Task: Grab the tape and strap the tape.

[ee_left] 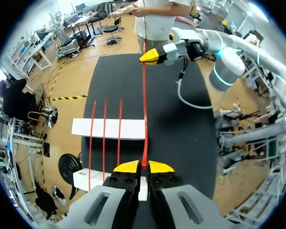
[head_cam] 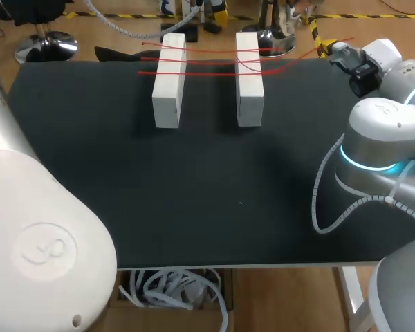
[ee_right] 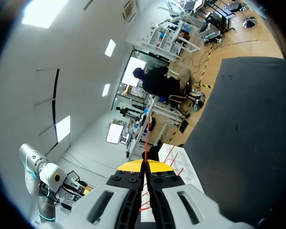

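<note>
Here red tape [ee_left: 144, 109] runs straight, left tool [ee_left: 143, 165] to right tool [ee_left: 145, 57]

In the left wrist view the left gripper [ee_left: 143, 166] covers part of the nearer white block [ee_left: 86, 180], and the end of the tape [ee_left: 144, 119] is hidden between its pinched fingers. In the right wrist view the right gripper [ee_right: 144, 164] hides most of the blocks [ee_right: 183, 166], and the tape ahead of it is plain to see against the room. In the head view the left arm [head_cam: 41, 228] is cut off by the edge with its gripper out of sight, and the yellow tips of the right arm [head_cam: 380, 131] cannot be made out.
</note>
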You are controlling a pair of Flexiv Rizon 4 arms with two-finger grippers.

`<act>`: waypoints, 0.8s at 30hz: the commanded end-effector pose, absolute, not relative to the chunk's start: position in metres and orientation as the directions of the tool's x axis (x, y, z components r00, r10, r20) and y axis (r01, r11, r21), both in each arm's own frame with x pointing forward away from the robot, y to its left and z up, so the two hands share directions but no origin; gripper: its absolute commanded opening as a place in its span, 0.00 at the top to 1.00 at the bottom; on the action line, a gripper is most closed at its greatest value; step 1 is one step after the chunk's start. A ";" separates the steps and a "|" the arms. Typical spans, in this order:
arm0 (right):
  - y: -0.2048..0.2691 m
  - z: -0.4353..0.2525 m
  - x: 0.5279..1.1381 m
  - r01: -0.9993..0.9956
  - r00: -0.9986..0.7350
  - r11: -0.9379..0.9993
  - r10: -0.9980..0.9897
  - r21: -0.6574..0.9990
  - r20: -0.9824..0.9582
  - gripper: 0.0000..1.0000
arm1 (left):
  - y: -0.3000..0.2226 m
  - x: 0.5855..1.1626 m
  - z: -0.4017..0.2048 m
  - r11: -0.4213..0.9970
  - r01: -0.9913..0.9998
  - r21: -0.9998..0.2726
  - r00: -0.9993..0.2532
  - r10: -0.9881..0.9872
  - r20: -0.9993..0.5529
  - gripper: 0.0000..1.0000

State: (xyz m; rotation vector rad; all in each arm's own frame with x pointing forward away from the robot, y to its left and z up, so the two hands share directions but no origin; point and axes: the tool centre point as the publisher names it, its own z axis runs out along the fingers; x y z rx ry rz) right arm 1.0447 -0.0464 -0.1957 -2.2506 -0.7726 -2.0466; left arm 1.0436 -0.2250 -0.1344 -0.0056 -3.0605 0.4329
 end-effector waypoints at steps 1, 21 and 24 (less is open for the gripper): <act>-0.046 -0.194 1.045 0.356 0.034 -0.878 0.353 0.319 0.935 1.00 | -0.230 1.047 -0.132 0.970 -0.005 -0.244 -0.998 0.009 0.059 1.00; -0.046 -0.194 1.045 0.356 0.034 -0.878 0.353 0.319 0.935 1.00 | -0.234 1.047 -0.130 0.973 0.016 -0.231 -0.998 0.031 0.060 1.00; -0.048 -0.195 1.045 0.365 0.040 -0.858 0.403 0.362 0.914 1.00 | -0.234 1.047 -0.130 0.973 0.016 -0.231 -0.998 0.031 0.060 1.00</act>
